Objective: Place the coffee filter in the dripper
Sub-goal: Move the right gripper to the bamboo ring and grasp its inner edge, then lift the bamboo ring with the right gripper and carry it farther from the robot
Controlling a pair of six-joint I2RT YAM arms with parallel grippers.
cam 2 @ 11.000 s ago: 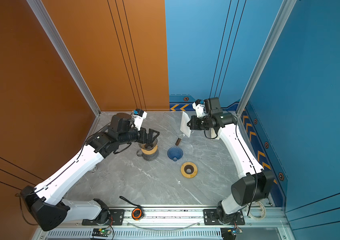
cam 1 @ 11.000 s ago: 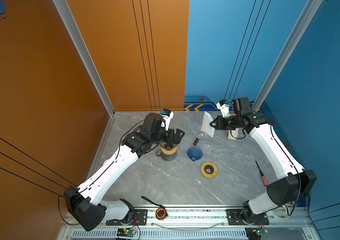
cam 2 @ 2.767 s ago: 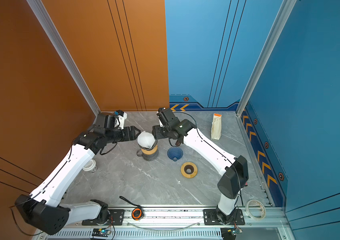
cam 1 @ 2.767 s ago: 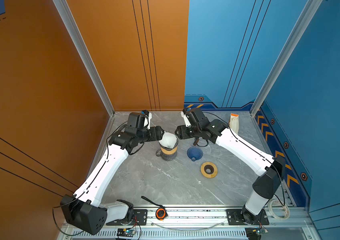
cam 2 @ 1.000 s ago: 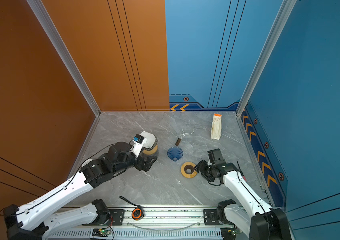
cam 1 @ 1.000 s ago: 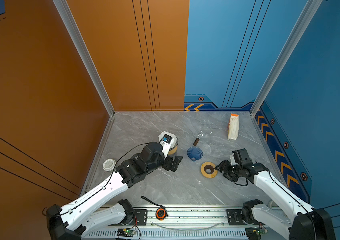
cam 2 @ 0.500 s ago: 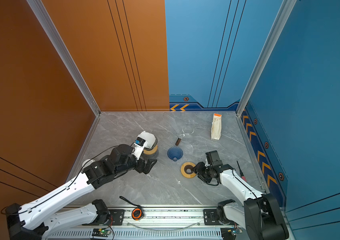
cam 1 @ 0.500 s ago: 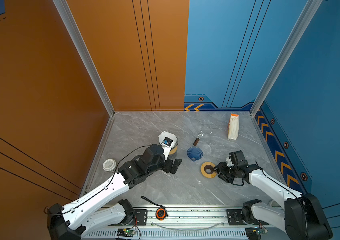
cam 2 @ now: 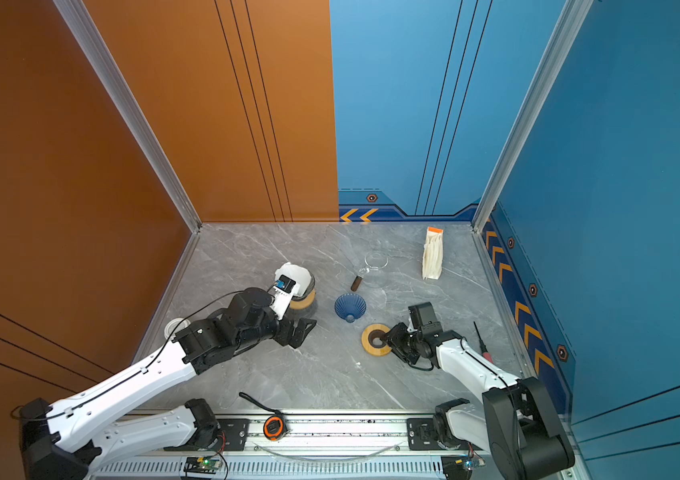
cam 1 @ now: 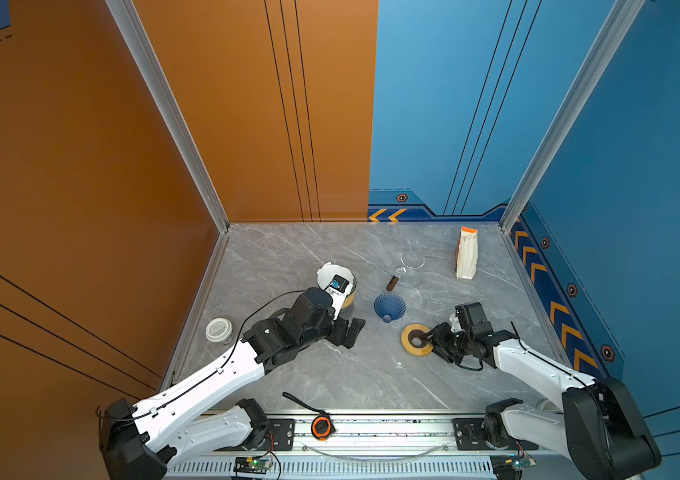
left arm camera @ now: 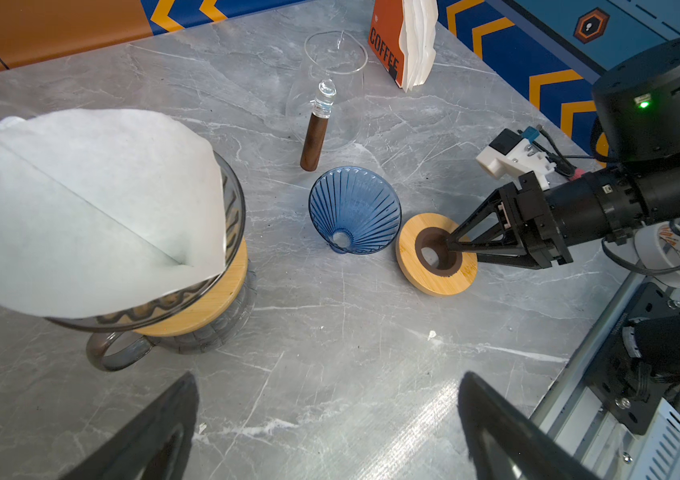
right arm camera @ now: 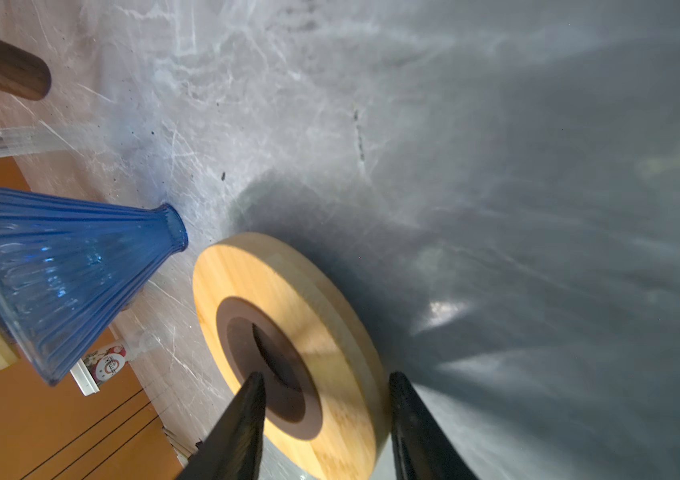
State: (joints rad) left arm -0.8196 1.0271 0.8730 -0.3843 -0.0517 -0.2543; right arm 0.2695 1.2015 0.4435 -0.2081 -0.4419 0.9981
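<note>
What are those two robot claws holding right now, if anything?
Left gripper: nothing, open. Right gripper straddles the wooden ring's rim, one finger in its hole; grip not yet certain.

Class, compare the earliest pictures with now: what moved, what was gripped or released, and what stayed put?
The filter now sits in the dripper. The packet stayed by the back wall. The left gripper withdrew, open; the right gripper reached the wooden ring. The blue cone stayed.

White coffee filter (left arm camera: 88,208) sits in smoky dripper (left arm camera: 230,232)
</note>
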